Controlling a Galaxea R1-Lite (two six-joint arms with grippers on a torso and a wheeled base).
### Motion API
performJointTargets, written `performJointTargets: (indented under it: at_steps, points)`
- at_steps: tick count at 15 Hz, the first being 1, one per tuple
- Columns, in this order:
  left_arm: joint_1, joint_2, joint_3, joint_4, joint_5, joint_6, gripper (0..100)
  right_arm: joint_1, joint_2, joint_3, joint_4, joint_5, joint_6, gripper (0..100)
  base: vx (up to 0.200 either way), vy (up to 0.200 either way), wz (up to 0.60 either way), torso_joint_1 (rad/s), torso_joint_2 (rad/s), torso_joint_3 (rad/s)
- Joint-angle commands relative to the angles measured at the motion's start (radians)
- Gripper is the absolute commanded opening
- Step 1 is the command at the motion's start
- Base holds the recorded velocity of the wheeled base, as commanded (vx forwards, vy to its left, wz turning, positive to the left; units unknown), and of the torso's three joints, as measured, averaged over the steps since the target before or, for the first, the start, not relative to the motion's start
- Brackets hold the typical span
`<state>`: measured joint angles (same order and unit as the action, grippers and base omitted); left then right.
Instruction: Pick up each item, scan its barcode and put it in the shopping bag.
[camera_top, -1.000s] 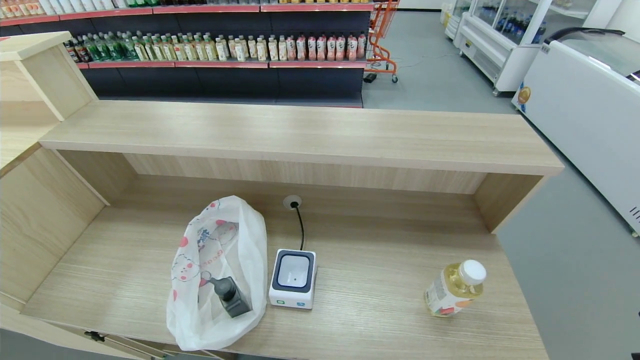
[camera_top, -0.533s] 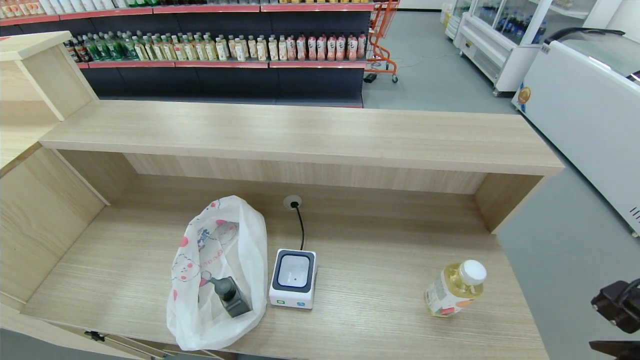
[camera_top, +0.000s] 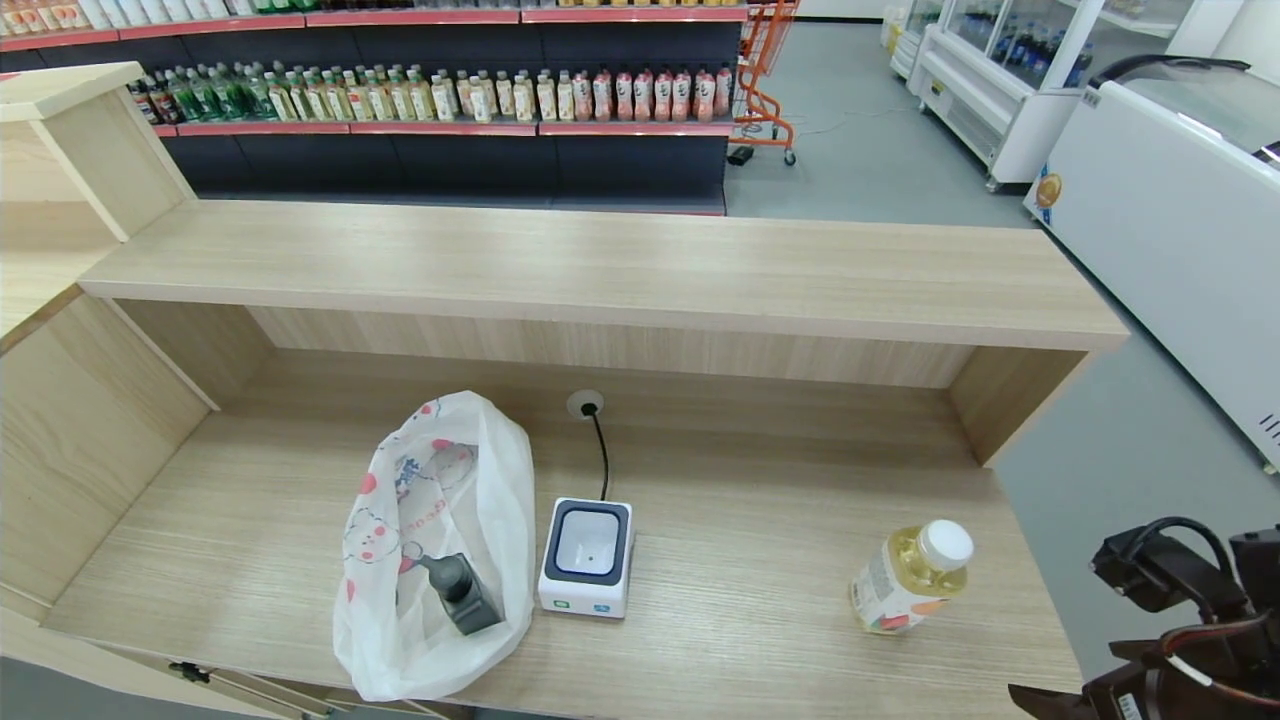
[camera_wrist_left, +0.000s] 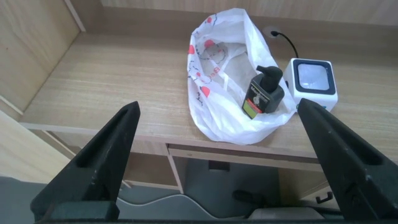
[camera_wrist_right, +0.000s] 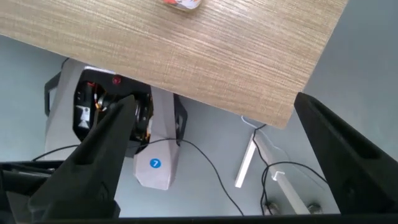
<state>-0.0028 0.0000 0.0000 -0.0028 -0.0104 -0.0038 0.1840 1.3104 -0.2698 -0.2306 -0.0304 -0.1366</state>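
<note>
1. Standing near the counter's (camera_top: 760, 640) front right corner: yellow bottle (camera_top: 910, 580), upright, white cap
2. At front edge: shopping bag (camera_top: 500, 480) holding black pump bottle (camera_top: 462, 592); scanner (camera_top: 586, 543) just beside
3. Released, fingers spread, empty: left end effector (camera_wrist_left: 217, 107), right end effector (camera_wrist_right: 216, 101)

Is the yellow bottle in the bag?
No, the bottle stands on the counter, far to the right of the bag.

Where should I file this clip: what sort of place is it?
Most likely a shop checkout: red-edged shelves of bottled drinks, a white square barcode scanner on the pale wooden counter, and a white chest freezer.
</note>
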Motion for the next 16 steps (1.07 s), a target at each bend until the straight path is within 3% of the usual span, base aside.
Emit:
performJointTargets:
  at_steps: [1, 7, 16]
  points:
    - [0.000, 0.002, 0.000, 0.000, 0.000, -0.001, 100, -0.006, 0.089, 0.011, -0.033, 0.000, -0.005, 100, 0.000, 0.000, 0.00, 0.000, 0.00, 0.000]
    - [0.000, 0.000, 0.000, 0.000, 0.000, -0.001, 100, -0.018, 0.313, 0.037, -0.346, 0.003, -0.005, 100, 0.000, 0.000, 0.00, 0.000, 0.00, 0.000]
    - [0.000, 0.002, 0.000, 0.000, 0.001, -0.001, 100, -0.011, 0.475, 0.038, -0.550, 0.050, -0.003, 100, 0.000, 0.000, 0.00, 0.000, 0.00, 0.000]
